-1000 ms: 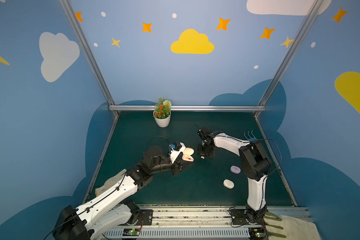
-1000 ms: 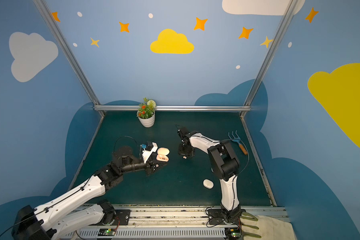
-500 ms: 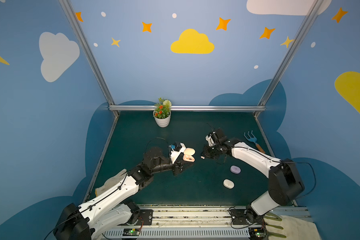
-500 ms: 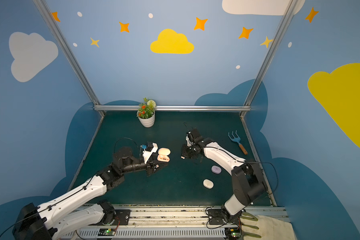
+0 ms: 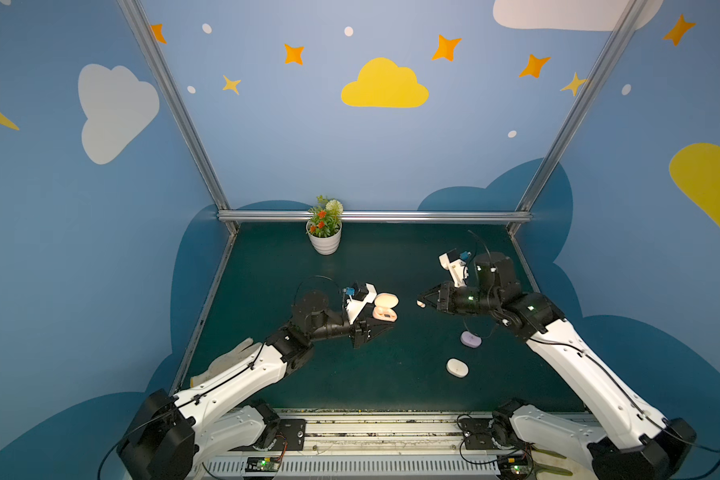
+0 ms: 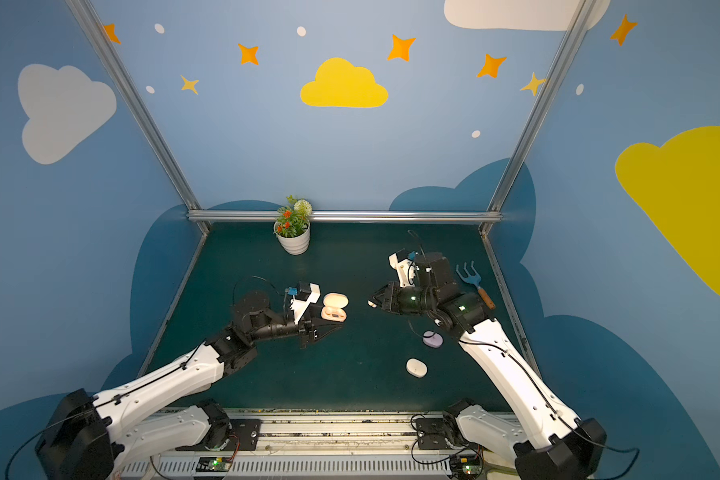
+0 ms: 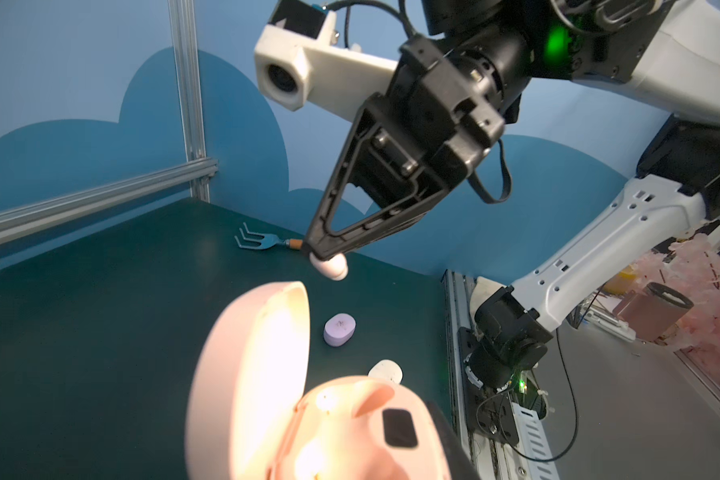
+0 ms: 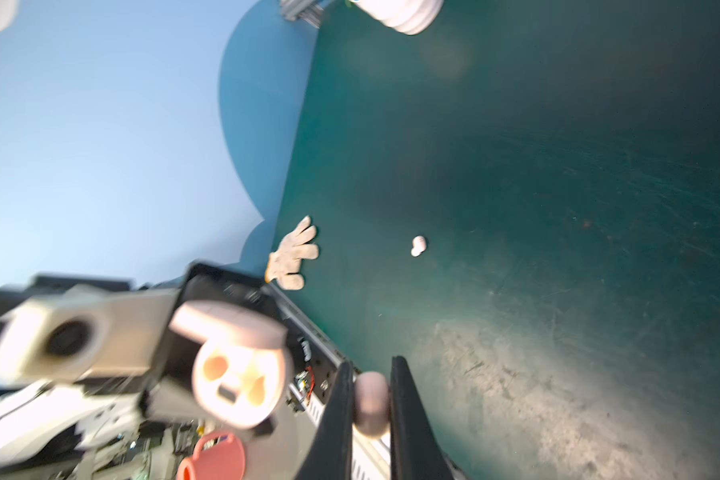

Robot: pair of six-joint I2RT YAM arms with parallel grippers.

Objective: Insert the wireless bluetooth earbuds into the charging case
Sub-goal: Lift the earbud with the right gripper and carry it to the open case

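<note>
While the left pincer clasps the open pink charging case, the right pincer pinches one pale pink earbud near it, clear of the bench.

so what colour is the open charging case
Pale pink; the open charging case shows best in the left wrist view.

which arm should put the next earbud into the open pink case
Right. The right gripper is shut on a pale pink earbud, close to the open pink case; the left gripper is busy holding that case.
</note>
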